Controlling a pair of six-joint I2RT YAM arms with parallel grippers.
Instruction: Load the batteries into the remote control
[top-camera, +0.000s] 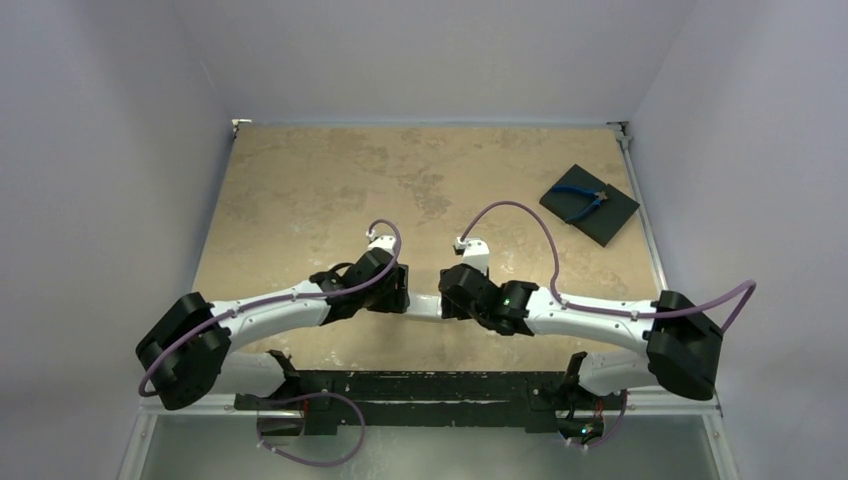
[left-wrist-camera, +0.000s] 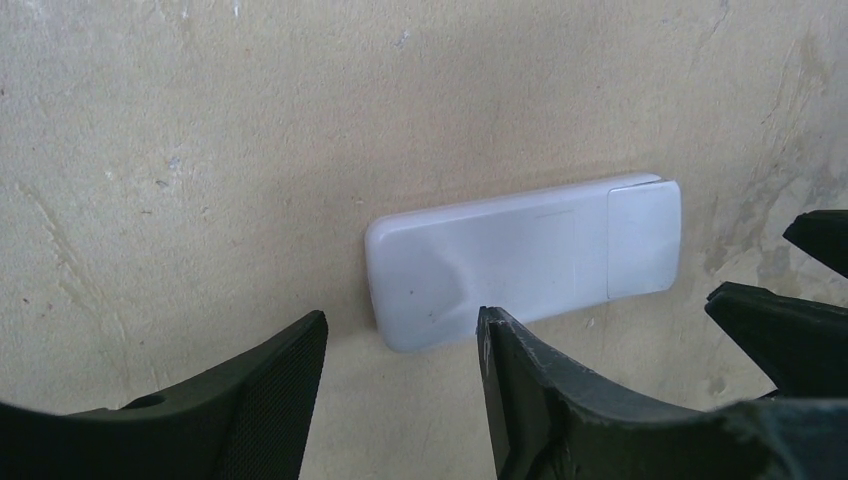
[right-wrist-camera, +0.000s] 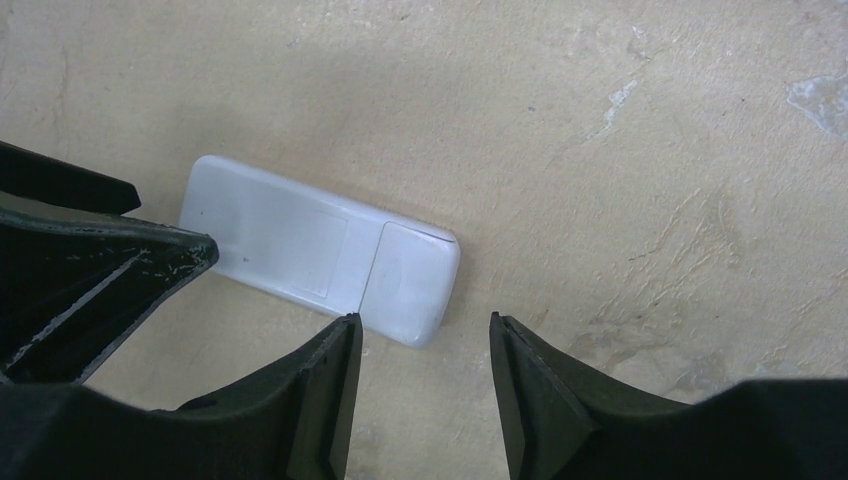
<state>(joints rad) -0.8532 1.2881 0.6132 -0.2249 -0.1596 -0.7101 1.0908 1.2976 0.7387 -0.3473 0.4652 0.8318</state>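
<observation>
The remote control (left-wrist-camera: 520, 262) is a white slab lying back up on the tan table, its battery cover closed at one end. It also shows in the right wrist view (right-wrist-camera: 320, 250) and as a white sliver between the arms in the top view (top-camera: 425, 305). My left gripper (left-wrist-camera: 402, 315) is open and empty, its tips just short of the remote's plain end. My right gripper (right-wrist-camera: 425, 318) is open and empty, its tips at the cover end. Both grippers face each other over the remote (top-camera: 400, 298) (top-camera: 447, 298). The batteries are out of view.
A black square pad (top-camera: 590, 203) with blue-handled pliers (top-camera: 582, 200) lies at the far right of the table. The right gripper's fingers (left-wrist-camera: 780, 320) show at the right of the left wrist view. The left gripper's fingers (right-wrist-camera: 100, 270) show in the right wrist view.
</observation>
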